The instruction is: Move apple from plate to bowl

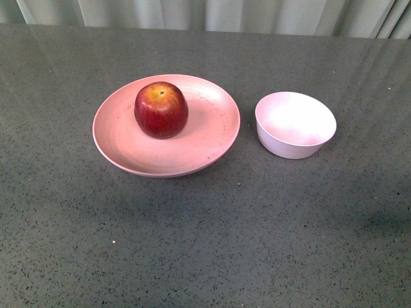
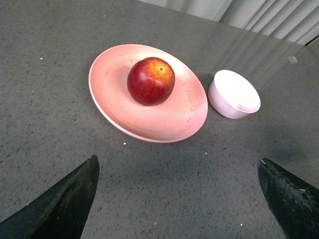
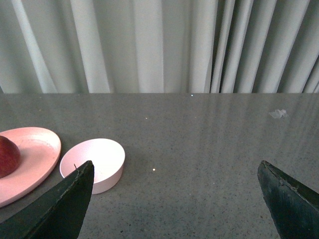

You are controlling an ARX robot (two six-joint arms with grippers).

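The dark-red apple (image 1: 161,110) with a yellow-orange top sits upright on the wide pink plate (image 1: 212,138), a little left of its middle. The small pale pink bowl (image 1: 295,124) stands empty just right of the plate. Neither arm shows in the front view. In the left wrist view my left gripper (image 2: 179,196) is open and empty, above the table short of the plate (image 2: 149,124), with the apple (image 2: 151,80) and the bowl (image 2: 234,94) beyond it. In the right wrist view my right gripper (image 3: 177,199) is open and empty, beside the bowl (image 3: 94,164); the apple (image 3: 7,157) shows at the edge.
Everything stands on a dark grey speckled table (image 1: 205,244). Pale curtains (image 3: 159,45) hang behind the table's far edge.
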